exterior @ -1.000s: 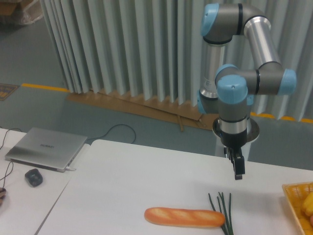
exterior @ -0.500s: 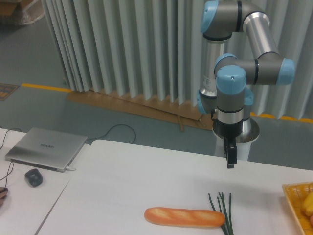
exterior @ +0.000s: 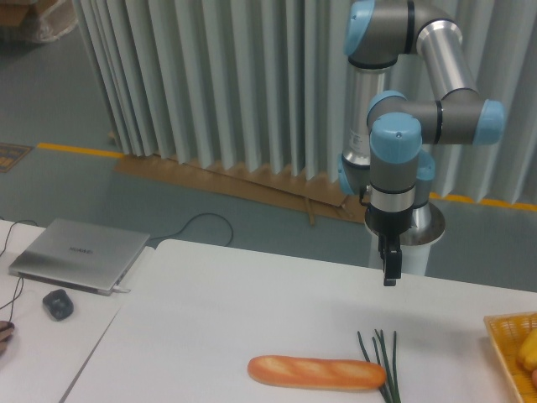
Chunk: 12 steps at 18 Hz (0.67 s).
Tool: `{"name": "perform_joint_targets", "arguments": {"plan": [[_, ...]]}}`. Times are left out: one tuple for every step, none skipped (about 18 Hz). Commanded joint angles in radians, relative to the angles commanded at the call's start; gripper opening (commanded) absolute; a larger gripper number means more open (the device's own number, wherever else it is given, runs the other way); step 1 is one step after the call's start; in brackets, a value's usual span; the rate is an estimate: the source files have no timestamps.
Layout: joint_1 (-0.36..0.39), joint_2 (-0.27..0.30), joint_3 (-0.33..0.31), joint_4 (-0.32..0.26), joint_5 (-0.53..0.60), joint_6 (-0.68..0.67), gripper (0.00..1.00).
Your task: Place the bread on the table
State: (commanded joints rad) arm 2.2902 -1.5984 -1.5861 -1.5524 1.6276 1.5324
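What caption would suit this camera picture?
Bread lies on the white table beside green stalks, robot gripper raised above, empty.

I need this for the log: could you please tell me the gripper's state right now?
Gripper: empty, raised above the table; open or closed cannot be told. The bread lies free.

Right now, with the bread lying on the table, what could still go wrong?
1. The bread lies near the front edge of the table; a nudge might roll it off.
2. Its right end touches the green stalks, so moving either may drag the other.
3. The pincer hangs above the stalks; a descent could hit them.
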Motion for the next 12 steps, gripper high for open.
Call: {"name": "perform_joint_targets", "arguments": {"plan": [[-0.002,0.000,0.000,-0.002,0.000,0.000,1.00],[-0.003,0.002,-0.002,0.003,0.000,-0.002,1.00],[-0.003,0.003,0.000,0.005,0.000,0.000,1.00],[-0.003,0.003,-0.002,0.008,0.000,-0.002,1.00],[-0.003,0.005,0.000,0.008,-0.002,-0.002,1.00],[-0.003,0.005,0.000,0.008,-0.002,-0.002,1.00],[-0.003,0.005,0.000,0.008,-0.002,-0.002,1.00],[-0.003,0.003,0.000,0.008,-0.002,0.000,1.00],[-0.003,0.003,0.000,0.008,-0.002,0.000,1.00],[-0.002,0.003,0.000,0.006,-0.002,0.000,1.00],[-0.002,0.003,0.000,0.006,-0.002,0.000,1.00],[-0.002,0.003,-0.002,0.008,-0.002,-0.002,1.00]]}}
